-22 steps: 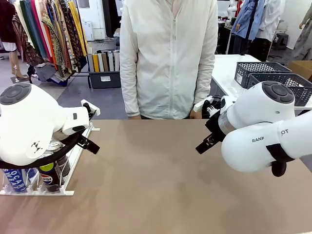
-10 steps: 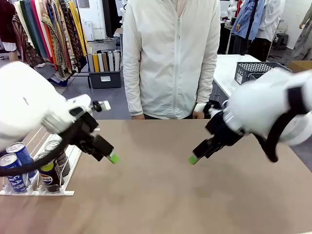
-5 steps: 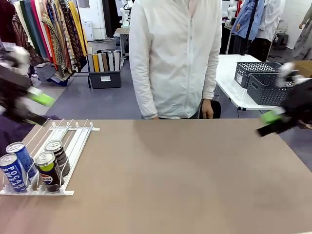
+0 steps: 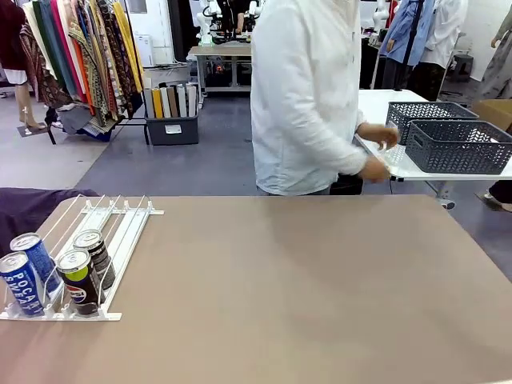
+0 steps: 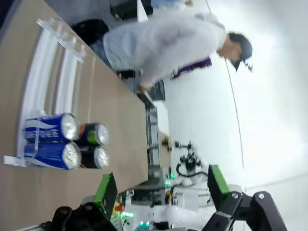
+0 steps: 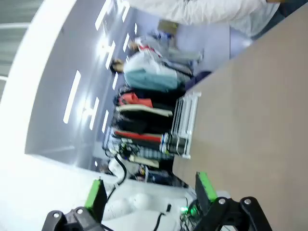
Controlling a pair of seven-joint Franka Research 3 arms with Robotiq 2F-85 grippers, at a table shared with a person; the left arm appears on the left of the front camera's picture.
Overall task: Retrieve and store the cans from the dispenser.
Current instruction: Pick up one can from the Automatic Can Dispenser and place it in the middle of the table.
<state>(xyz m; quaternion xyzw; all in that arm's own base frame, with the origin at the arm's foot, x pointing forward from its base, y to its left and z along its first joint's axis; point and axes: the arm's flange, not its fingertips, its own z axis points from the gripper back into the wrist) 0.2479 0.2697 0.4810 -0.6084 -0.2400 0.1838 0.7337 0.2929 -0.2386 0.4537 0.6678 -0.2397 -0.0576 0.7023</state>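
Glossy metal cans [image 4: 78, 282], matt table [image 4: 304, 288]

Dispenser [image 4: 128, 226]: flat white rack of clear-railed lanes, lying at the lower left of the front view. Two blue cans [image 4: 24, 280] and two black Pepsi cans [image 4: 80, 282] stand upright, silver tops up, clustered at its near end.

You were in a robotics lab dressed up as a shop: hanging clothes [image 4: 88, 56] lined the back, 2 grey baskets [image 4: 460, 148] sat on a white side table [image 4: 416, 166], and a retail-style dispenser [image 4: 128, 228] held drink cans [image 4: 78, 280].
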